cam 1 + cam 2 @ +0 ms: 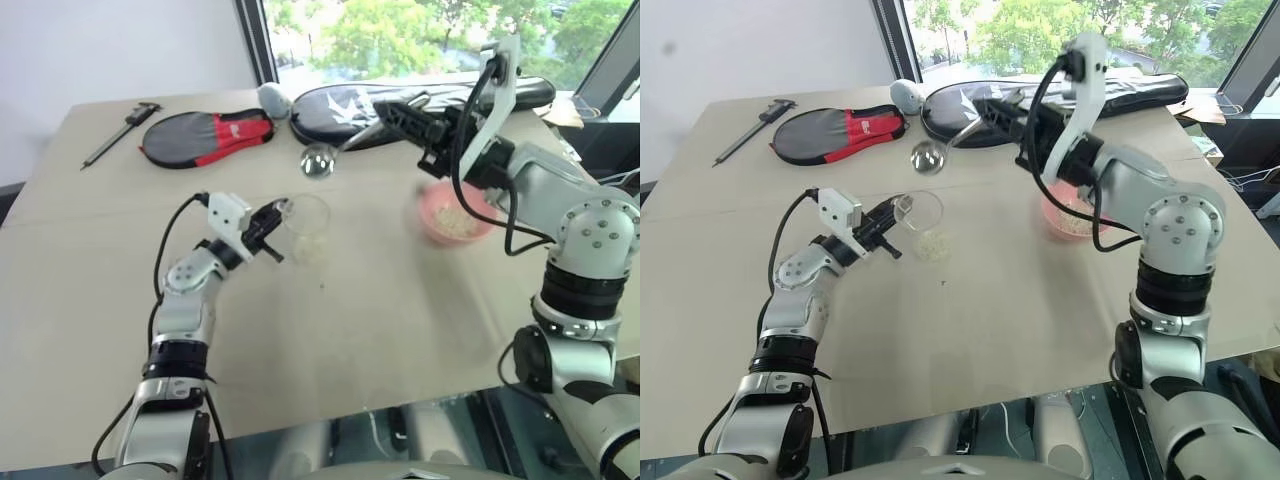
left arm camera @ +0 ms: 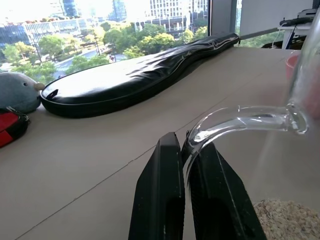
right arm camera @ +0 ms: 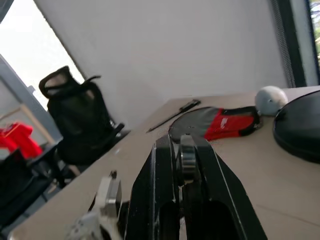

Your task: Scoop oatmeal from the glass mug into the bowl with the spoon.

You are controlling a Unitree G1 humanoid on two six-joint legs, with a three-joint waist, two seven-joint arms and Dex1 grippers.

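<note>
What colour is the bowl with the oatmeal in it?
Pink. The bowl shows best in the left eye view, with pale beige oatmeal inside.

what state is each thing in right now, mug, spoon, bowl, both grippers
glass mug: upright on the table, oatmeal in its bottom
left gripper: shut on the mug handle
spoon: held in the air above the table, bowl end empty
right gripper: shut on the spoon
bowl: upright, oatmeal inside
</note>
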